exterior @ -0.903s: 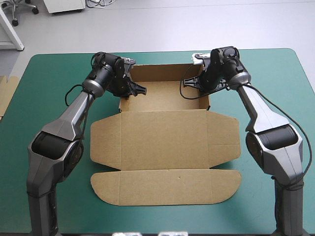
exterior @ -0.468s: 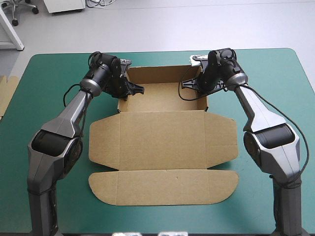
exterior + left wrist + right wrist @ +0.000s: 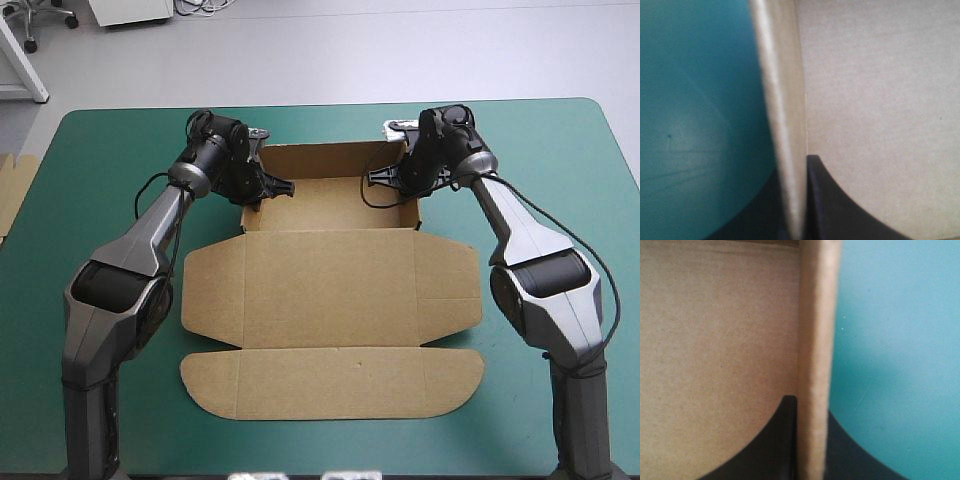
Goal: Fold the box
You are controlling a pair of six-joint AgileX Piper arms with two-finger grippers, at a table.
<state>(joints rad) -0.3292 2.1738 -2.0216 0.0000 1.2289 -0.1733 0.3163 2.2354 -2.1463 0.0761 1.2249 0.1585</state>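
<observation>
A brown box (image 3: 330, 285) lies at the middle of a teal-green tabletop (image 3: 90, 160). It forms an open tray toward the far edge, with its lid and flaps spread flat toward the near edge. The left hand (image 3: 262, 192) pinches the tray's left wall, one black finger inside and one outside, all but closed on it. The right hand (image 3: 400, 180) clamps the right wall the same way. Another sheet of board (image 3: 14, 190) shows just past the tabletop's left edge.
</observation>
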